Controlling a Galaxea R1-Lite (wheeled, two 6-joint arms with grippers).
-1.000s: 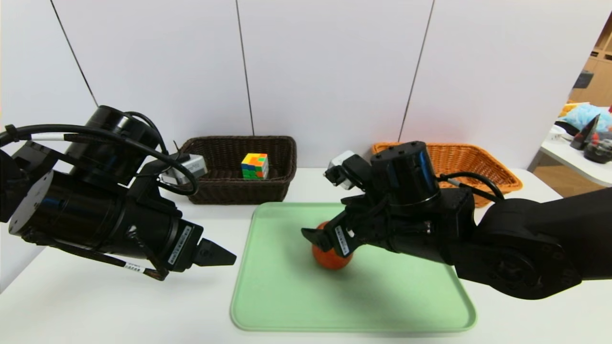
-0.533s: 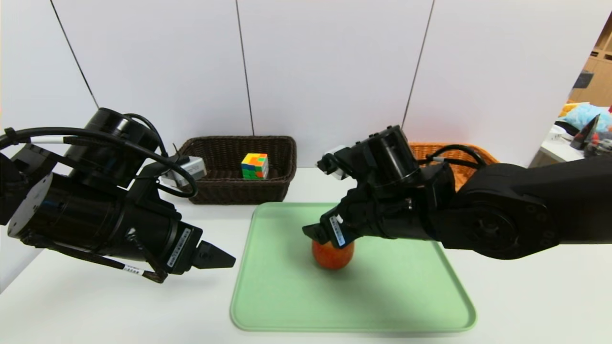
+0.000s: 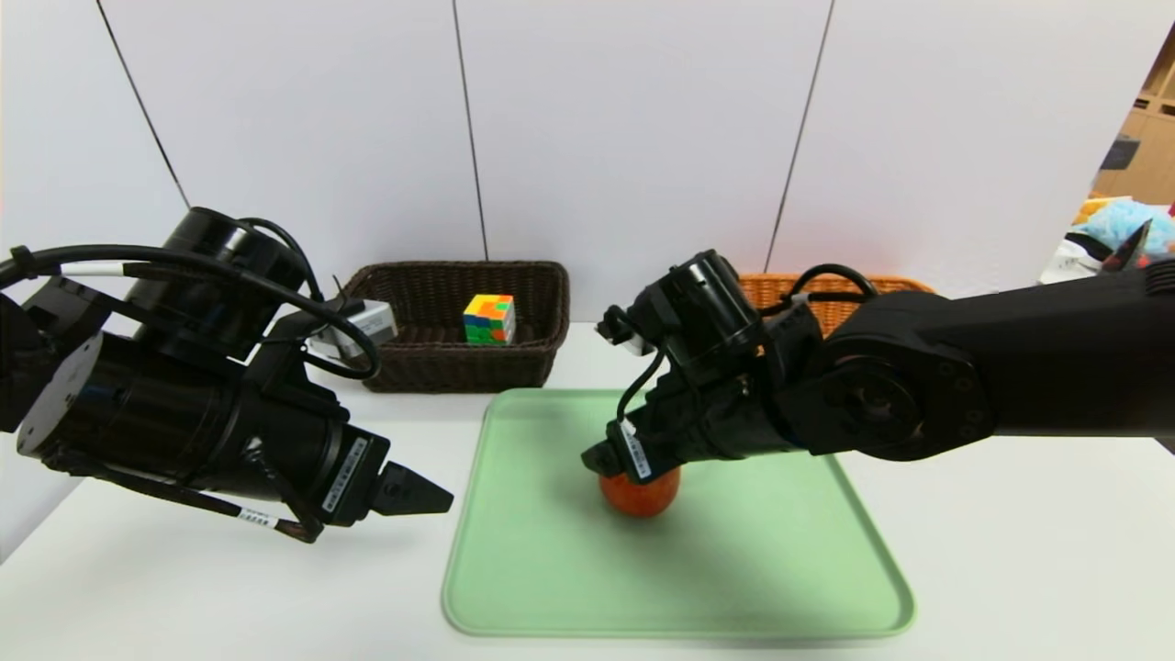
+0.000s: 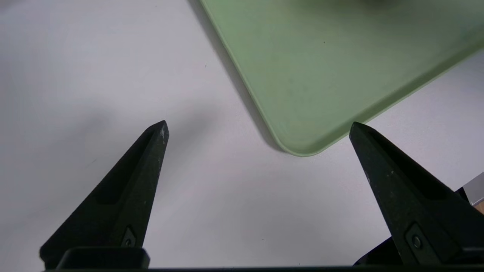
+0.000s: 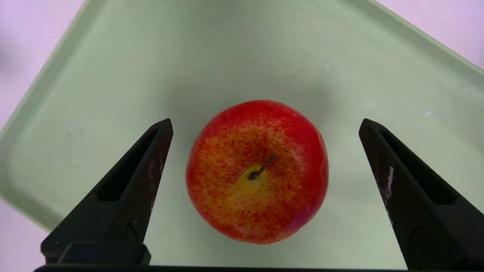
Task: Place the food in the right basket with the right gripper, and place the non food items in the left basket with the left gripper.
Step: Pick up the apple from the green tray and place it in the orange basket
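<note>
Head view: right pincer (image 3: 613, 464) over apple (image 3: 640, 493) on green tray (image 3: 551, 588), white counter (image 3: 1010, 569); left pincer (image 3: 413, 494) beside tray; cube (image 3: 488, 319) in dark basket (image 3: 441, 367); tan basket (image 3: 831, 292) behind rt arm.
L wrist: left pincer (image 4: 257, 128) wide open, empty, above counter (image 4: 94, 75) by tray (image 4: 321, 75) corner.
R wrist: right pincer (image 5: 264, 124) wide open, apple (image 5: 257, 172) between fingers, untouched.

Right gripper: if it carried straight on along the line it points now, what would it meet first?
Most likely the apple. The right gripper is open, and the apple sits centred between its fingers on the green tray, with nothing in between. How much gap remains is hard to judge.
</note>
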